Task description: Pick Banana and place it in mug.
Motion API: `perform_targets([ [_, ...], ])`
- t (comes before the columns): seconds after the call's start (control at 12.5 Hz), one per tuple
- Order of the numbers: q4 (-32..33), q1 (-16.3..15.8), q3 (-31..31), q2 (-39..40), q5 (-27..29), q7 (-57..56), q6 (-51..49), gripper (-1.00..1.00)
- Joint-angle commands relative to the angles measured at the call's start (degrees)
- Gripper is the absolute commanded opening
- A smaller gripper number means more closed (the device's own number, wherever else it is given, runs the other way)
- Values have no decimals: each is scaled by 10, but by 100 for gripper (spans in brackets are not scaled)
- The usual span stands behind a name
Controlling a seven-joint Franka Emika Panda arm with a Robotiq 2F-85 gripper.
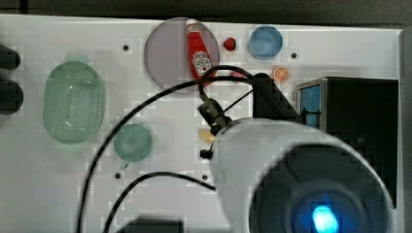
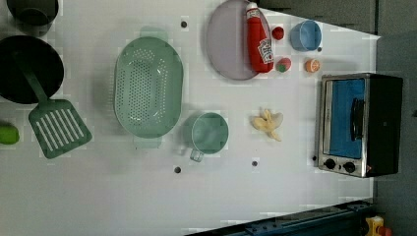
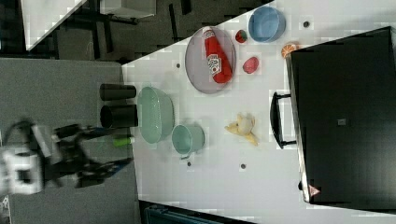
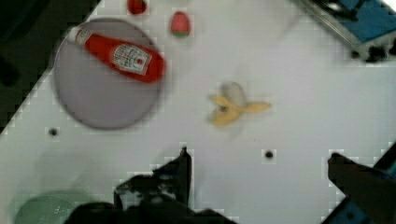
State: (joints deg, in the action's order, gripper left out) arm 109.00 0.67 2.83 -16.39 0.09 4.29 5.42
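Wrist view: fingers [image 4: 259, 161] spread wide and empty, poised above the banana [image 4: 233, 106] for a clear descent. It lies on the bench [image 2: 295, 196], apart from the mug [image 2: 210, 132] (mouth up, ready to receive), between it and the oven [image 2: 359, 125].

A ketchup bottle [image 2: 259, 38] lies on a grey plate [image 2: 227, 42] on the white worktop [image 2: 98, 196]. Beside the plate are a blue bowl [image 2: 305, 35], a strawberry [image 2: 278, 33], an orange slice [image 2: 312, 65] and another small red fruit [image 2: 282, 64]. A green colander [image 2: 147, 86] sits near a slotted green spatula [image 2: 56, 125], and a toaster oven [image 2: 359, 125] stands at the left view's right.
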Motion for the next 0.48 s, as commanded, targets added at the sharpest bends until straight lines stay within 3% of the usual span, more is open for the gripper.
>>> perform_targets([
  [0.08, 94, 1, 0, 88, 7, -16, 85, 100],
  [0.48, 211, 1, -1, 136, 7, -16, 273, 100],
])
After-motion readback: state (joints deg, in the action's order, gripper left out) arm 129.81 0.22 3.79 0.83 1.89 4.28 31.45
